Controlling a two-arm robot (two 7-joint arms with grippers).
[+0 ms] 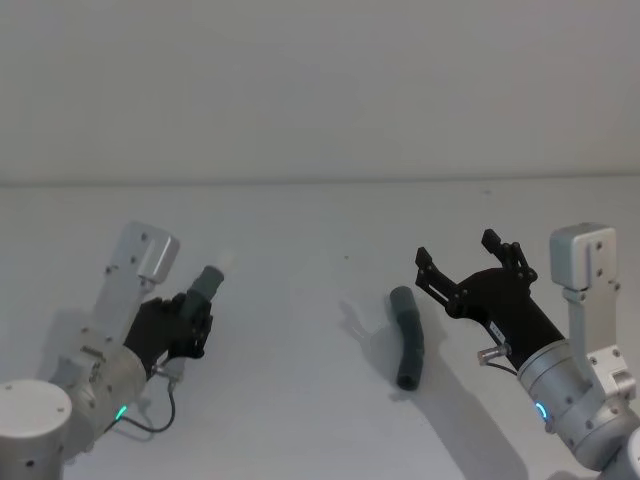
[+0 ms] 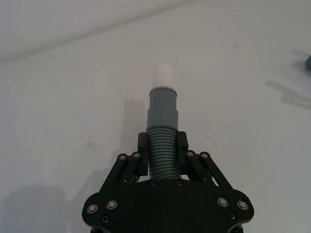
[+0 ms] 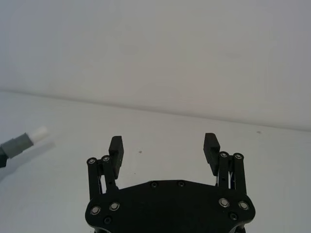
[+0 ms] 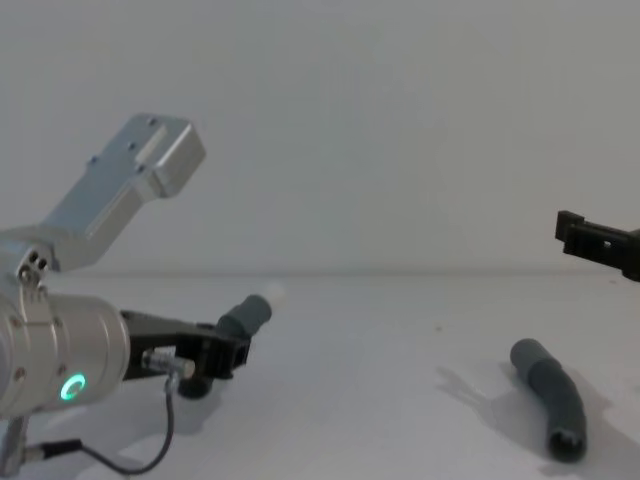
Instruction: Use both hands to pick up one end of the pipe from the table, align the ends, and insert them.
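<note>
- your left gripper [image 2: 163, 145] was clamped on the ribbed part of one hose piece [image 2: 163, 158], held above the table [image 1: 300, 420], with its grey cuff [image 2: 163, 104] and white tip [image 2: 164, 75] pointing forward.
- your right gripper [image 3: 163, 144] hovered wide open and empty, just right of the other hose piece [image 1: 408, 338].
- that piece lay flat on the table, its dark round mouth [image 4: 567, 442] facing the robot.

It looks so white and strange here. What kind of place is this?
Probably a robot lab test bench: a plain white table against a blank wall, the left gripper holding one ribbed pipe piece, the right gripper open near another piece.
</note>
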